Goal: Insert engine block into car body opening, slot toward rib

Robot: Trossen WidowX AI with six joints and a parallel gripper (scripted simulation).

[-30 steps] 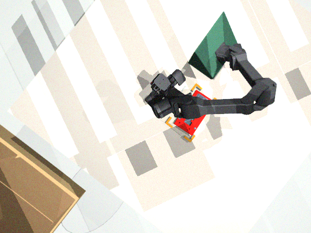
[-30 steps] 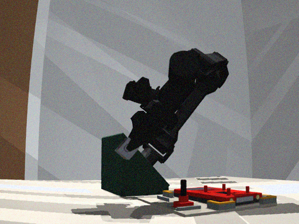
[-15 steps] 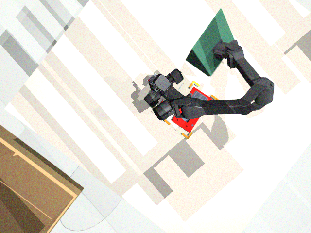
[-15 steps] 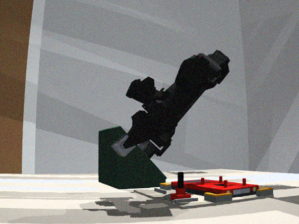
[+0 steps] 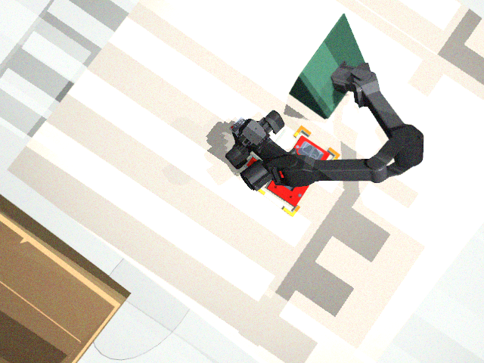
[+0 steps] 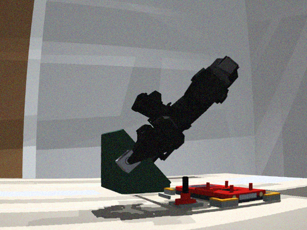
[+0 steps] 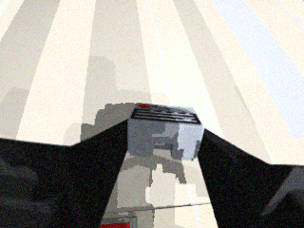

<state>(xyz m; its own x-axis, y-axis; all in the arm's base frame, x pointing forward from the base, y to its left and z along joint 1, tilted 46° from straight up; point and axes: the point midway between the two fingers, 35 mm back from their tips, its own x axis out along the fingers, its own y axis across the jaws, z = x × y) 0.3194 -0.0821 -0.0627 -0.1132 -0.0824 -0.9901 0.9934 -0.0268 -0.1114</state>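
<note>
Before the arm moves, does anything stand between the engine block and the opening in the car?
Possibly: a black post on a red base stands beside the car, lower than the raised engine block. Four red pins also rise from the car's top.
</note>
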